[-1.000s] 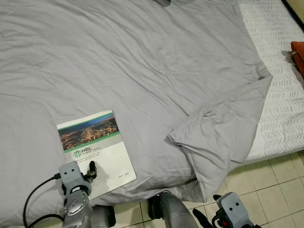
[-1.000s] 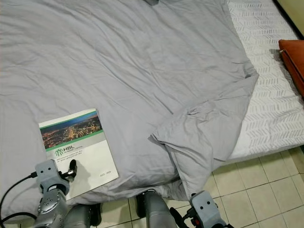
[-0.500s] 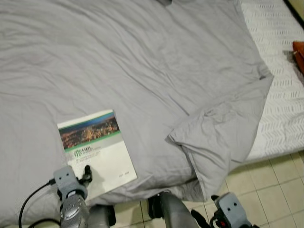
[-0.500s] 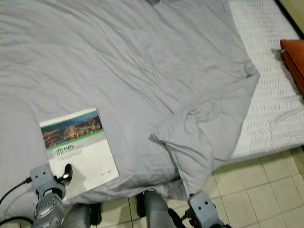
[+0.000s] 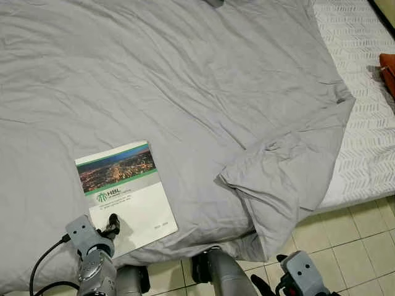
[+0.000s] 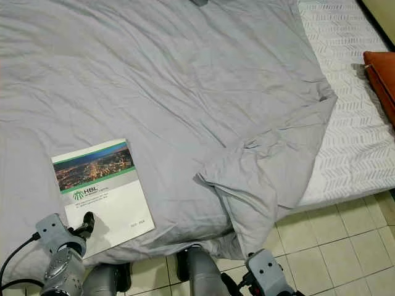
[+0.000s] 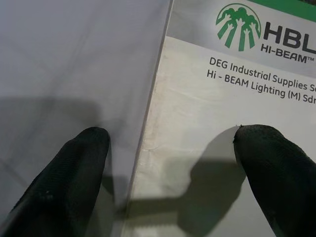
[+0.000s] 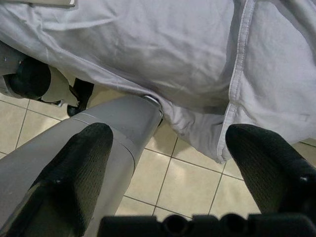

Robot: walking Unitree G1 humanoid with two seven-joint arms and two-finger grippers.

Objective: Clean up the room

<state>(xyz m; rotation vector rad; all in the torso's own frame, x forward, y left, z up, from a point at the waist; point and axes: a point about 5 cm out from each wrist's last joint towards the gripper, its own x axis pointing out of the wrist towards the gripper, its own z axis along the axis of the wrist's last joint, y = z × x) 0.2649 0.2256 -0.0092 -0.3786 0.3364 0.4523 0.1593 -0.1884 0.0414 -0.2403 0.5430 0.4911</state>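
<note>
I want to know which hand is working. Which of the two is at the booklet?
The left hand: its open fingers straddle the edge of the booklet lying on the grey bedcover. The right hand hangs open over the tiled floor.

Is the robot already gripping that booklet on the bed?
No, the left gripper is open, its fingers straddling the edge of the booklet without clamping it.
</note>
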